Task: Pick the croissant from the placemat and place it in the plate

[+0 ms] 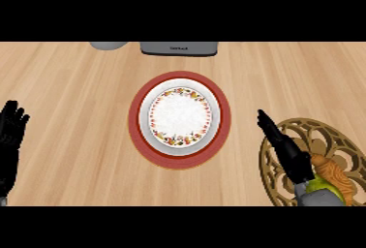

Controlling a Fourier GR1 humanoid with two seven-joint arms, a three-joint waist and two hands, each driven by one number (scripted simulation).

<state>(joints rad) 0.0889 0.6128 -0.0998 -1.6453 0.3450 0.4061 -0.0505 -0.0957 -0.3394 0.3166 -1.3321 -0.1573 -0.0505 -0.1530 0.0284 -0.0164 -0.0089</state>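
Showing the task at its outset, this head view gave you a plate (179,115) that held nothing, resting on a red round mat (140,140) at the middle of the wooden bench (71,77). The croissant (334,175) lay on the openwork golden placemat (336,140) at the lower right, not yet lifted. You had the right robot hand (284,147) over the placemat's left part, its fingers straight and held together, pointing up and left; its wrist end sat just beside the croissant, but nothing was pinched. Whether it touched the pastry could not be told. The left robot hand (10,135) rested spread at the left edge, fingers up. A grey appliance (178,48) and a pale round object (109,45) stood at the far edge. By this showing, grasp, carry and release all remained ahead of you.
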